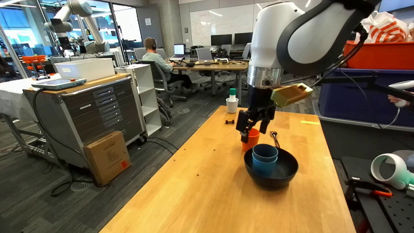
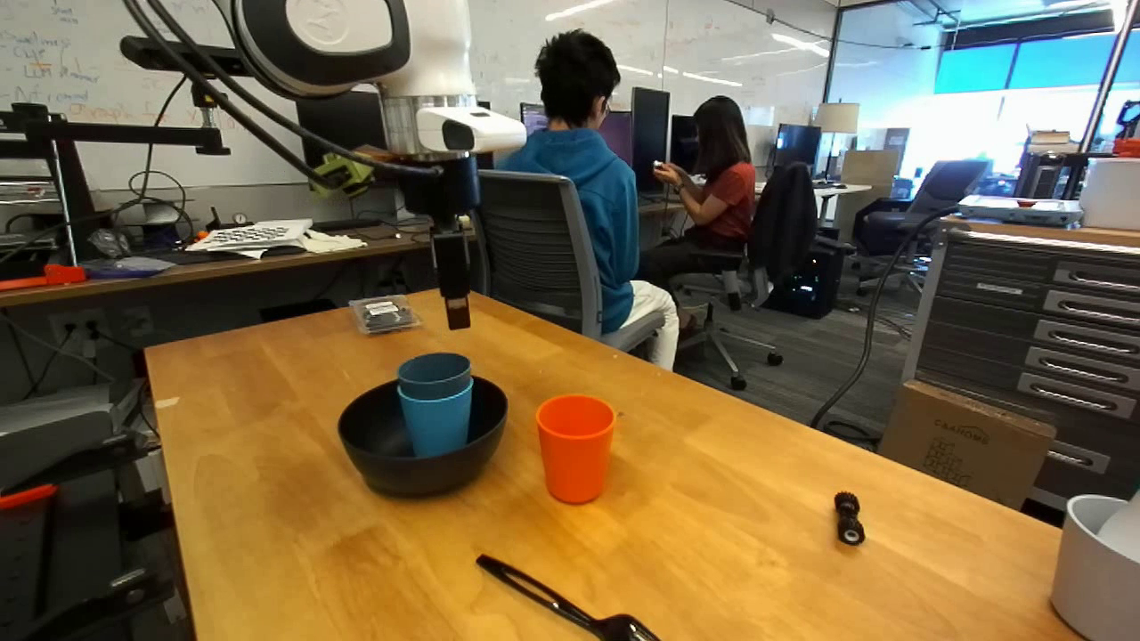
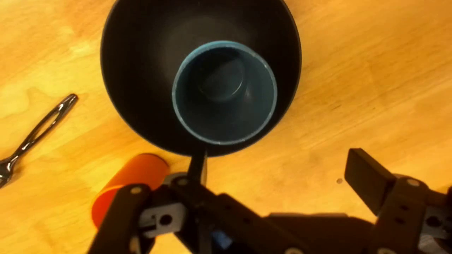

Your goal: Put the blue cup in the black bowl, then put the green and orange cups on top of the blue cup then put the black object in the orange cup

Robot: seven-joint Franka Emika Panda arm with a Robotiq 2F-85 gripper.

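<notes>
The black bowl [image 1: 291,173] [image 2: 370,458] [image 3: 141,74] stands on the table. The light blue cup [image 1: 263,166] [image 2: 439,429] stands upright in it. The dark teal-green cup [image 1: 265,152] [image 2: 434,374] [image 3: 226,116] is nested in the blue cup, its rim above it. The orange cup [image 1: 254,139] [image 2: 574,454] [image 3: 141,171] stands upright on the table beside the bowl. The black object, a fork-like utensil [image 1: 275,139] [image 2: 543,595] [image 3: 39,132], lies on the table. My gripper [image 1: 254,134] [image 2: 457,316] [image 3: 277,160] is open and empty, above the table beside the bowl.
A white cup [image 1: 232,106] [image 2: 1091,570] with a green-topped bottle shows in one exterior view. A small black dumbbell-shaped piece [image 1: 229,122] [image 2: 848,518] lies on the table. A clear plastic package [image 2: 385,314] lies near the table's far edge in an exterior view.
</notes>
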